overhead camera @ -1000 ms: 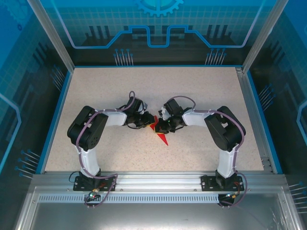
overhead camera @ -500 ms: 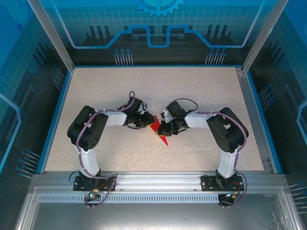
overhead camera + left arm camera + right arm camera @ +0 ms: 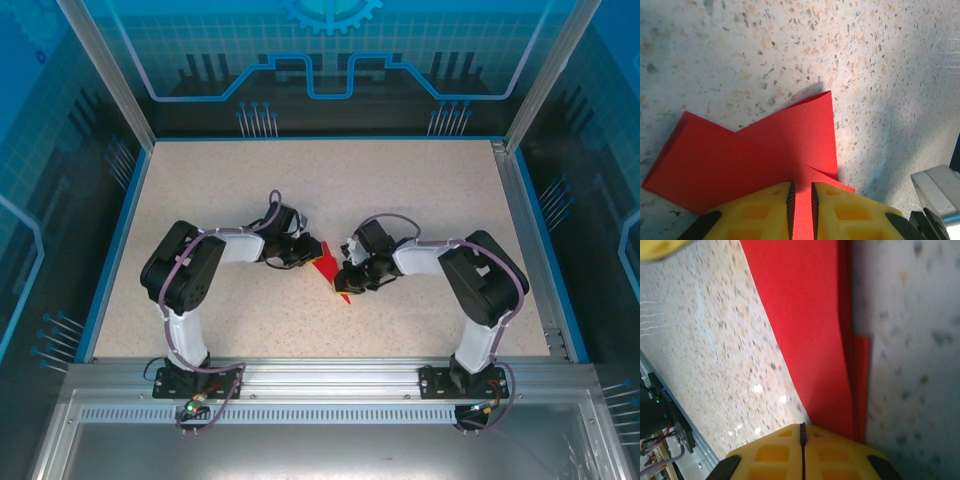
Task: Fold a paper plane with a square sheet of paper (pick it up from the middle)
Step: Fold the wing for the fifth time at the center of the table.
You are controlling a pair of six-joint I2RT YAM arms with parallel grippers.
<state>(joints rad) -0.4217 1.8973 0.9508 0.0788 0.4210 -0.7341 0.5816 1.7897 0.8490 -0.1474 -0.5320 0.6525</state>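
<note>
The red paper [image 3: 326,265] lies folded into a narrow pointed shape on the speckled table, between my two grippers. My left gripper [image 3: 308,255] rests on its upper end. In the left wrist view the paper [image 3: 765,150] spreads to both sides under my yellow fingers [image 3: 755,212]. The left gripper [image 3: 802,192] has its jaws a narrow slit apart, with red showing through. My right gripper [image 3: 345,283] sits at the paper's lower right edge. In the right wrist view it [image 3: 802,427] is shut with nothing between the pads, its tip on the layered paper [image 3: 810,315].
The speckled table [image 3: 230,190] is bordered by a blue rim and aluminium posts, with transparent blue walls [image 3: 330,60] behind and at the sides. Both arms fold inward toward the middle. A grey metal part [image 3: 940,192] of the right arm shows by the left fingers.
My right gripper has slid down and to the right along the paper, and its arm has swung outward. More red paper now shows between the grippers. The left gripper has stayed put.
</note>
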